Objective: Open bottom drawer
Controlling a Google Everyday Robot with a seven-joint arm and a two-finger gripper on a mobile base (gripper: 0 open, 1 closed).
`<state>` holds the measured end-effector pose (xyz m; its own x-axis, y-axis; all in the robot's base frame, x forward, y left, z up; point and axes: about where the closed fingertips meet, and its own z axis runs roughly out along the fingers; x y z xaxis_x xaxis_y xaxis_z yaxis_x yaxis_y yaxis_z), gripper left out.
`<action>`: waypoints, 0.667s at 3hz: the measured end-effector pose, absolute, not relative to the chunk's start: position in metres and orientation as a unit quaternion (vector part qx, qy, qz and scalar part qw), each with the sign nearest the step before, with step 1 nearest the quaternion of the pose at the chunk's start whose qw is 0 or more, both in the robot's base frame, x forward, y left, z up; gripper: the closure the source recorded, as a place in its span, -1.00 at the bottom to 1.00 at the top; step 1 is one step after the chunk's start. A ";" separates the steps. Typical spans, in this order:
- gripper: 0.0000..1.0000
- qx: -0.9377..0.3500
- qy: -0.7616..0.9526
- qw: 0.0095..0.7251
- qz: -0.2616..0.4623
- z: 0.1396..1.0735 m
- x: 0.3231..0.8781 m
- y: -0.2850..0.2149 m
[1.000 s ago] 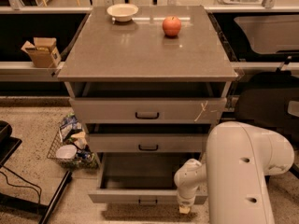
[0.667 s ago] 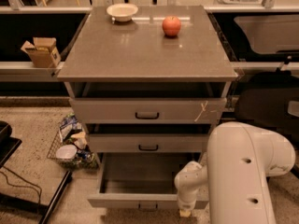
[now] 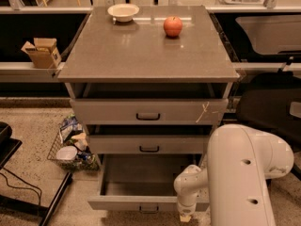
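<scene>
**Item 1, bottom drawer** (image 3: 123, 203): lowest of three in the grey cabinet, slim front. It stands pulled well out, its plain grey interior bare and exposed. I judge the task near done or done.

**Item 2, gripper** (image 3: 186, 215): at the lower frame edge, against the right part of that drawer's front and just right of the small dark handle (image 3: 149, 209). I cannot tell whether it grips, rests or is released. The white arm (image 3: 242, 173) bulks in behind it and hides the drawer's right corner.

**Handling note:** if more travel is wanted, I would pull straight back along the runners. The contact point sits off-centre, so a skewed pull could rack the drawer. I would stop before the end stop.

**Item 3, middle drawer** (image 3: 149, 144) and top drawer (image 3: 148, 111), the latter bearing a white mark (image 3: 203, 112): both overhang the open one and limit the gripper's headroom.

**Item 4, surroundings:**
- Bowl (image 3: 123, 12) and apple (image 3: 173, 26) on the cabinet top (image 3: 141, 55).
- Cardboard box (image 3: 42, 53) on the left ledge.
- Wire basket (image 3: 70, 150) of clutter on the floor, just left of the drawer.
- Dark chair (image 3: 270, 102) to the right, near the arm.
</scene>
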<state>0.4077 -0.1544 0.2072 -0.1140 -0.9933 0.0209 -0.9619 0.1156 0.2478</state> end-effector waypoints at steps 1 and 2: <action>-0.53 0.664 -0.740 0.079 -0.071 0.214 0.407 -0.153; -0.97 0.676 -0.734 0.047 -0.041 0.234 0.412 -0.148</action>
<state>0.4117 -0.1481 0.2341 -0.0805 -0.9967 0.0131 -0.9889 0.0815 0.1243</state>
